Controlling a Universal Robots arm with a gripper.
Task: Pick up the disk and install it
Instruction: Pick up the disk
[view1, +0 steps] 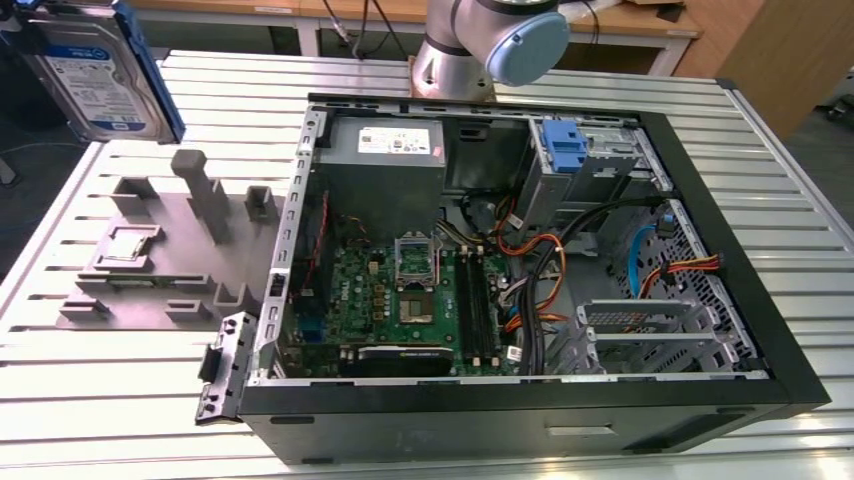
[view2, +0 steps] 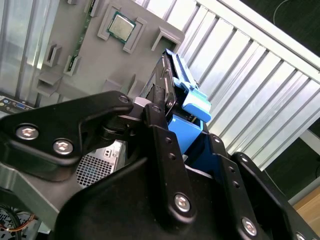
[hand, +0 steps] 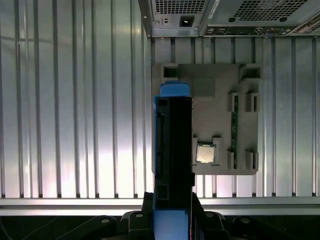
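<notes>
Blue-framed disk (hand: 172, 150) sits edge-on, clamped between the gripper's (hand: 172, 205) jaws over the grey tray (hand: 220, 90); the exterior view crops its upper edge.

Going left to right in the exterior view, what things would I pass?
disk → grey tray → green board → metal cage

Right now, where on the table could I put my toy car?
The slatted table is bare between the grey fixture and its near edge, on the exterior view's left of the computer case. Inside the case, cables crowd it.
</notes>
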